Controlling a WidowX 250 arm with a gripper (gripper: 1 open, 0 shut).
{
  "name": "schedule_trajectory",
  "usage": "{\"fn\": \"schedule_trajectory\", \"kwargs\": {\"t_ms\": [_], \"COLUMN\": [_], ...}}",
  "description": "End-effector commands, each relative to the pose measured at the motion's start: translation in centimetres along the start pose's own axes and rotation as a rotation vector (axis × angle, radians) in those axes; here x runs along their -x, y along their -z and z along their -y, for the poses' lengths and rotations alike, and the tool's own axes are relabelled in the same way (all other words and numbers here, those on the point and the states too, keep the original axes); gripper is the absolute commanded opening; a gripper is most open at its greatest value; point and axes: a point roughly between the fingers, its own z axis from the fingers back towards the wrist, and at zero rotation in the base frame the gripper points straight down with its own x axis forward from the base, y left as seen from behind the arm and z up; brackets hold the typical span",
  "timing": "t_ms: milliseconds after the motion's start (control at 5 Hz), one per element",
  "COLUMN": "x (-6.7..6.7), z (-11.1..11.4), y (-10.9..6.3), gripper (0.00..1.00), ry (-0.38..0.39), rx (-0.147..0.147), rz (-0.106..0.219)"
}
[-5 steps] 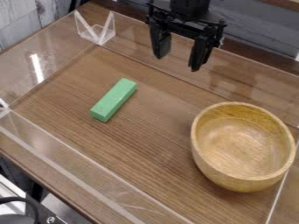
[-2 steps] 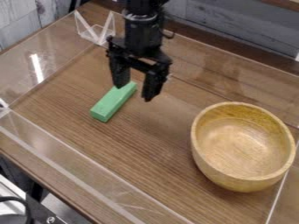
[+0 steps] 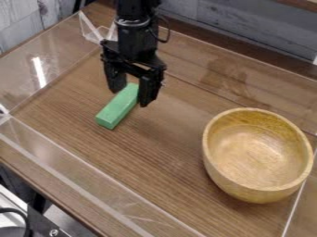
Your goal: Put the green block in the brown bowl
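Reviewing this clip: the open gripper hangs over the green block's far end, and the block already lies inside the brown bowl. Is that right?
Not quite. The open gripper does hang over the far end of the green block, but the block lies on the wooden table, left of the brown bowl, which is empty. The camera view shows it.

Dark wood-grain table, green block at left, brown bowl well apart at right.

Block lies on the desk, left of centre, long axis running 1 to 7 o'clock. End effector hangs over the block's far end, pointing down. Bowl sits on the desk at 4 o'clock from the block, well apart.
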Motion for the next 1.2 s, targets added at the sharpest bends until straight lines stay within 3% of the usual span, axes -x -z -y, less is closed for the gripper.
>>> {"fn": "schedule_trajectory", "kwargs": {"t_ms": [0, 1000], "x": [-0.5, -1.3], "z": [-0.9, -2.3], "y": [-0.8, 2.0], "gripper": [1.00, 1.00], "ry": [0.000, -0.010], "rx": [-0.018, -0.007], "rz": [0.056, 0.059]}}
